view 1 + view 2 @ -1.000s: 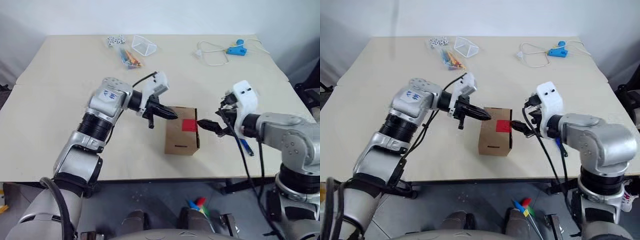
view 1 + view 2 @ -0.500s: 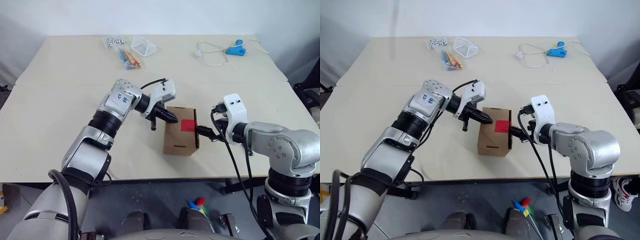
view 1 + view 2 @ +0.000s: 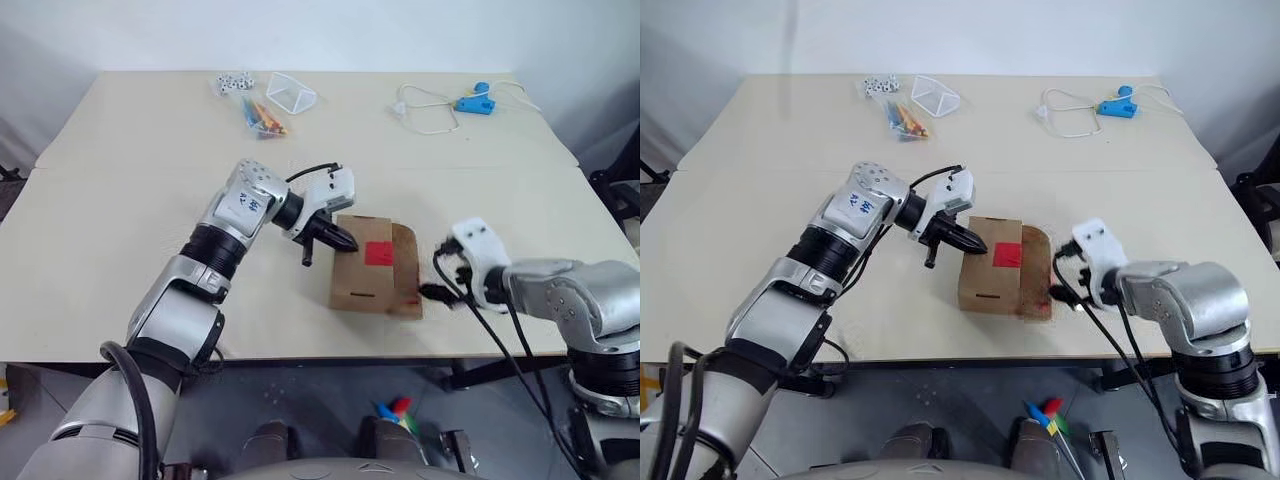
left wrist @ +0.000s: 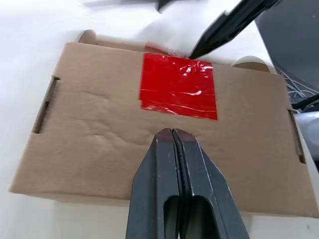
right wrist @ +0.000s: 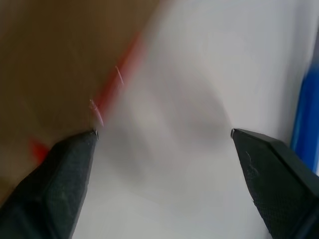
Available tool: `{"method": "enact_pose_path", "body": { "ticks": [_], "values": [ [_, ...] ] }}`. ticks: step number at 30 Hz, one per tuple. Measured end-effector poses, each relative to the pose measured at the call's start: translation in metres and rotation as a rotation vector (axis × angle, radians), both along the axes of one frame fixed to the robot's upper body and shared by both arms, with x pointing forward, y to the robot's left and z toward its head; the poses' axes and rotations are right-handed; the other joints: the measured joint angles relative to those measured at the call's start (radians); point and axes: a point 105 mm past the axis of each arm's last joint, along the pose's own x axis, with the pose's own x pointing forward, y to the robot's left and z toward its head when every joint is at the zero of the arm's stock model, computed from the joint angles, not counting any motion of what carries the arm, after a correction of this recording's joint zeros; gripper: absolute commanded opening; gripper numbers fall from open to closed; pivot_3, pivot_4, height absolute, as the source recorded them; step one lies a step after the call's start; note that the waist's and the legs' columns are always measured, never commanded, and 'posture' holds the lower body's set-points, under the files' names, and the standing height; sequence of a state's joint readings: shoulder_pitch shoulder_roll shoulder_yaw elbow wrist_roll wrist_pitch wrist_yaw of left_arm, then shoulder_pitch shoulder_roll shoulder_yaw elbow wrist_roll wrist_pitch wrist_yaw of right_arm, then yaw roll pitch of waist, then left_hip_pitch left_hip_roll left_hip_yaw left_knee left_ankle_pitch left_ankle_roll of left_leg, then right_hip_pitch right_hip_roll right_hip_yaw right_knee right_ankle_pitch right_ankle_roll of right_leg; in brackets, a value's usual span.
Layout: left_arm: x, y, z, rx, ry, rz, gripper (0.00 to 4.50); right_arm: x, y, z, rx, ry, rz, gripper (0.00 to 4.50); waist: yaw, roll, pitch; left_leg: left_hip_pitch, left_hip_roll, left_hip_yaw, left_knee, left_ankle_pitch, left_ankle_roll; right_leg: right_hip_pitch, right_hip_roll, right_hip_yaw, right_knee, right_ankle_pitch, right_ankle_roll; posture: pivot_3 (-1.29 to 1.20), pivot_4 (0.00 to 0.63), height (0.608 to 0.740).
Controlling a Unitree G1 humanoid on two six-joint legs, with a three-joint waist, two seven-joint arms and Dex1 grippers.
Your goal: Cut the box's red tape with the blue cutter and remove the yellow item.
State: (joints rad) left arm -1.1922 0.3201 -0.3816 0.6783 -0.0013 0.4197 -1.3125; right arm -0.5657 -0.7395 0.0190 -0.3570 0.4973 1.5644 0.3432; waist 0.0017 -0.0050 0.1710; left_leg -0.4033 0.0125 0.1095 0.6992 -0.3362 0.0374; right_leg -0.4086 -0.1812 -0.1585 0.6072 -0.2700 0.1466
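Dropping toward the table's near edge since a second ago, the right gripper (image 3: 437, 291) is now sitting low beside the box (image 3: 362, 282), whose right-hand flap is now hanging open.

Its two fingers are spreading wide and holding nothing, with the blue cutter (image 5: 305, 117) lying just beside them on the table (image 3: 120, 210). The left gripper (image 3: 345, 240) is pressing its fingers together, empty, with the tips resting at the box's top, just short of the red tape (image 4: 178, 86). That box is lying near the middle of the table's near edge.
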Motion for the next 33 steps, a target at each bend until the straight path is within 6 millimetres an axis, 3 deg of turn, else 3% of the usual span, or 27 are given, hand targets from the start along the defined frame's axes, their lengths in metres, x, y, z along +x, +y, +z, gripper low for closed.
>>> {"method": "enact_pose_path", "body": {
  "ticks": [3,12,15,18,21,24,31,33],
  "values": [
    [-0.003,-0.001,-0.002,0.006,0.003,-0.013,0.38,0.002,-0.005,0.000,-0.025,0.003,0.031,4.50,0.001,0.000,0.000,0.001,0.000,0.000,0.000,0.000,0.000,0.001,0.000,0.000,0.000,0.000,0.000,0.00,0.150,0.740],
    [-0.007,-0.004,-0.003,0.003,0.007,-0.010,0.38,0.006,-0.020,0.004,-0.028,0.009,0.060,4.50,0.008,0.000,0.000,0.001,0.000,-0.001,0.001,0.000,0.000,0.002,0.000,0.000,-0.001,0.000,0.000,0.00,0.150,0.740],
    [-0.007,-0.003,-0.003,0.001,0.010,-0.004,0.91,0.009,-0.025,0.025,0.080,-0.019,0.015,4.50,0.009,0.000,0.000,0.000,0.000,-0.001,0.001,0.000,0.000,0.001,0.000,0.000,-0.001,0.000,0.000,0.00,0.150,0.740],
    [-0.009,-0.003,-0.005,-0.001,0.010,-0.009,0.91,0.011,-0.027,0.049,0.214,-0.056,-0.026,4.50,0.012,0.000,0.000,0.001,0.001,-0.001,0.002,0.000,0.000,0.002,0.000,0.000,0.000,0.000,0.000,0.00,0.150,0.740],
    [-0.010,-0.003,-0.005,-0.004,0.010,-0.008,1.47,0.009,-0.021,0.050,0.350,-0.017,-0.029,4.50,0.012,0.000,0.000,0.001,0.001,-0.001,0.002,0.000,0.000,0.002,0.000,0.000,0.000,0.000,0.000,0.00,0.150,0.740],
    [-0.014,-0.004,-0.006,-0.004,0.018,-0.020,2.32,0.009,-0.016,0.045,0.497,0.034,-0.017,4.50,0.015,0.000,0.000,0.001,0.001,0.000,0.002,0.000,0.000,0.002,0.000,0.000,0.000,0.000,0.000,0.00,0.150,0.740],
    [-0.021,-0.005,-0.008,-0.009,0.036,-0.035,4.19,0.003,0.001,0.031,0.645,0.132,0.035,4.50,0.020,0.000,0.000,0.002,0.001,-0.001,0.005,0.001,0.001,0.005,0.000,0.001,-0.001,0.000,-0.001,0.00,0.150,0.740],
    [-0.023,-0.003,-0.008,-0.001,0.033,-0.034,4.46,0.001,0.006,0.026,0.671,0.156,0.043,4.50,0.019,0.000,0.000,0.003,0.001,-0.004,0.006,0.002,0.001,0.005,0.000,0.002,-0.001,0.000,-0.001,0.00,0.150,0.740]
  ]
}}
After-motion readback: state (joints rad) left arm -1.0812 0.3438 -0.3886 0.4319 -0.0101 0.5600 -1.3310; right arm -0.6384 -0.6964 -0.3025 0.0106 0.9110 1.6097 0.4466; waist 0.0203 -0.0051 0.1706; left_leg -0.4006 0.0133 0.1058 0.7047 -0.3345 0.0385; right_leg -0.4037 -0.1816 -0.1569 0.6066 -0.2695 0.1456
